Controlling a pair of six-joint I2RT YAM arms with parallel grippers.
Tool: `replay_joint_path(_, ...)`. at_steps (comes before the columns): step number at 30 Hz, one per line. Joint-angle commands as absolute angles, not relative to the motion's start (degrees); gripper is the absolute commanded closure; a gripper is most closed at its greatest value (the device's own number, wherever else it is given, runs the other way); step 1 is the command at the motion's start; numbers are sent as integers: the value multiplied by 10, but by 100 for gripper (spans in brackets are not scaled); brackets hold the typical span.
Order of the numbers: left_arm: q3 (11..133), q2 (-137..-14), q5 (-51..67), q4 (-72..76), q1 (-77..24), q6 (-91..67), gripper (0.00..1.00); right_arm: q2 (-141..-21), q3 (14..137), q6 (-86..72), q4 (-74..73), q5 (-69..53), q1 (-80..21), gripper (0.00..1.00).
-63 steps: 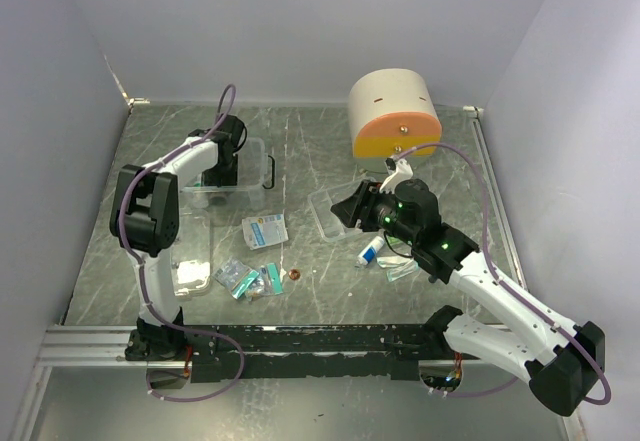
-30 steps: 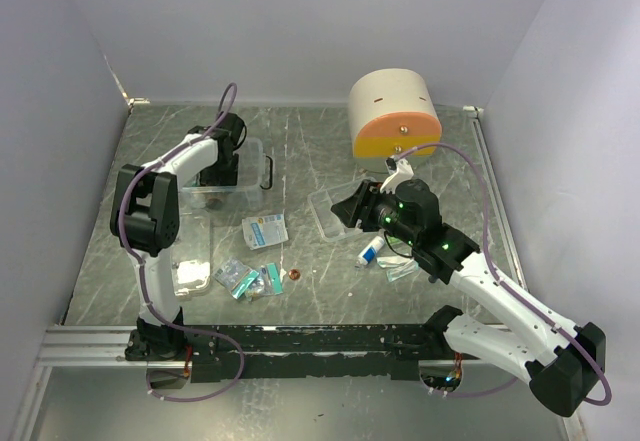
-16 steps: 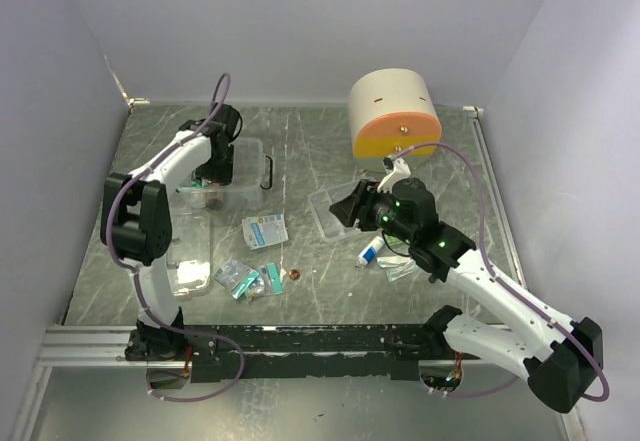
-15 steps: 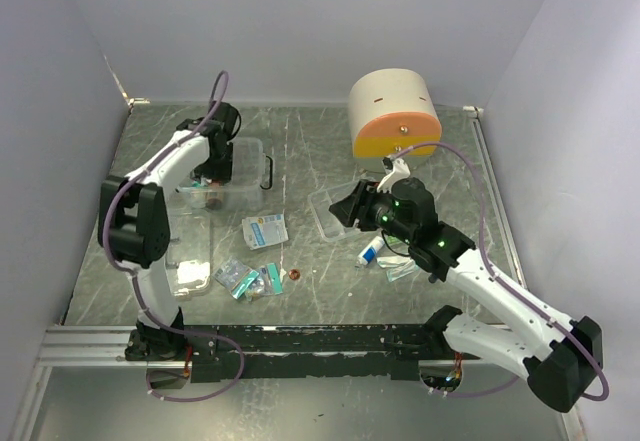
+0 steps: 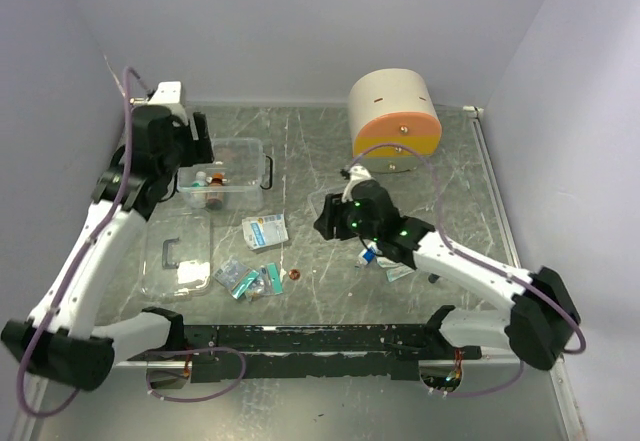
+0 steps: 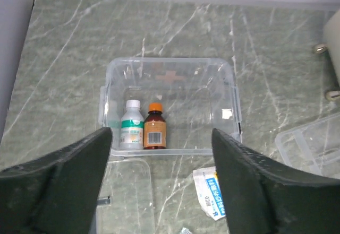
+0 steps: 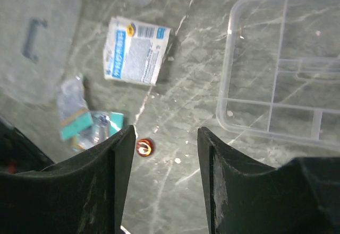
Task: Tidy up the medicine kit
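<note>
The medicine kit's clear box (image 5: 228, 169) (image 6: 170, 85) stands at the back left without its lid. A white bottle (image 6: 132, 132) and a brown bottle (image 6: 154, 133) stand upright against its near wall. Its clear lid with the black handle (image 5: 178, 256) (image 7: 37, 37) lies flat in front of it. The divided tray (image 7: 287, 96) (image 5: 326, 199) lies mid-table. My left gripper (image 5: 190, 151) (image 6: 162, 191) hangs open high above the box's left end, holding nothing. My right gripper (image 5: 322, 223) (image 7: 162, 186) is open over bare table just left of the tray, empty.
A white-and-blue packet (image 5: 265, 231) (image 7: 137, 51), teal packets (image 5: 245, 279) (image 7: 87, 125) and a small red round thing (image 5: 294, 275) (image 7: 144, 147) lie between lid and tray. A blue-capped tube (image 5: 370, 254) lies under the right arm. The beige cabinet (image 5: 395, 111) stands at the back right.
My left gripper has lifted out of the box and drawn back to the left with its jaws wider, leaving the bottles inside. The right gripper has moved lower, just left of the tray.
</note>
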State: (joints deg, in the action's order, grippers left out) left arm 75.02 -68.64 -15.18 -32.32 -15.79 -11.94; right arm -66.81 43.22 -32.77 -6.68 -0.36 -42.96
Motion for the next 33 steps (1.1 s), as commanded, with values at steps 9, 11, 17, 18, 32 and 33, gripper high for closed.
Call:
replay_joint_path(9, 621, -508, -200, -180, -153, -182, 0, -890, 534, 54, 5, 132, -569, 37)
replay_joint_path(11, 607, -499, -197, -176, -153, -203, 2, -916, 539, 112, 25, 123, -585, 38)
replay_joint_path(17, 574, -467, -139, -145, -153, -195, 7, -946, 532, 223, 84, 74, -619, 42)
replay_joint_path(18, 567, -460, -136, -144, -153, -197, 8, -951, 534, 232, 87, 56, -621, 48)
replay_joint_path(32, 550, -440, -240, -161, -153, -214, 10, -1073, 616, 317, 81, 61, -638, 52)
replay_joint_path(33, 549, -440, -241, -162, -152, -212, 10, -1083, 621, 319, 81, 68, -637, 51)
